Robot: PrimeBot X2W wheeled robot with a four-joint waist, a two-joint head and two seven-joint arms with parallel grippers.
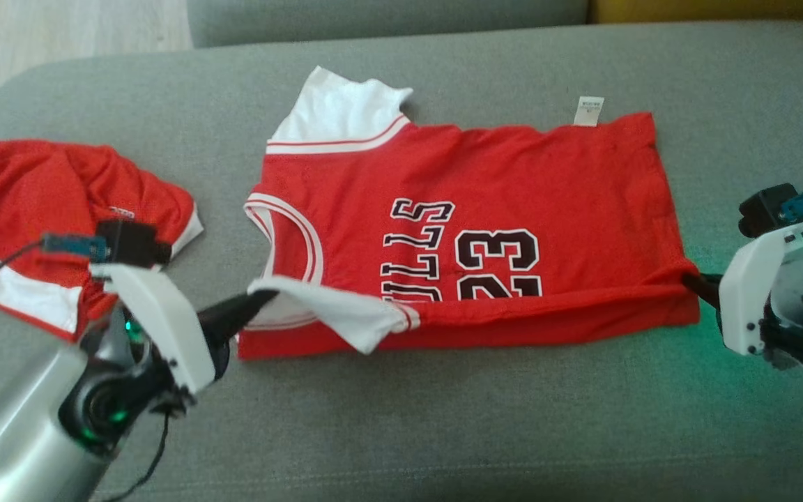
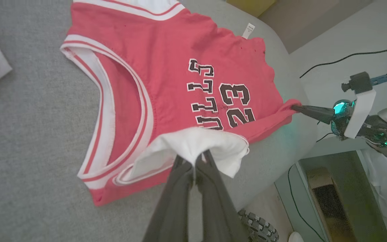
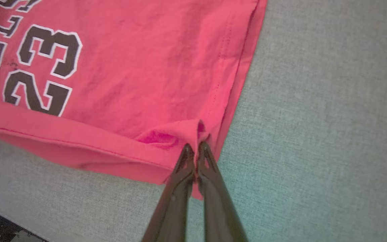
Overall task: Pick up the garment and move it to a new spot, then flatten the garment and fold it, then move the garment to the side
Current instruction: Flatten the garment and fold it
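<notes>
Head view: the jersey lies flat on the grey sofa, collar toward the robot's left, its near long edge lifted and partly rolled over. The left gripper is clamped on the white sleeve. The right gripper is pinched on the near hem corner. The fold looks barely begun. Done well, both ends travel away together at equal height with the edge taut, landing parallel to the far edge. Red shorts lie well apart, left.

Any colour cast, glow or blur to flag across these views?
Head view: green glow beside the right tool spills on the sofa. Left wrist view: jersey washed pinkish. Right wrist view: same pink cast, teal tint on the sofa, print sharp.
</notes>
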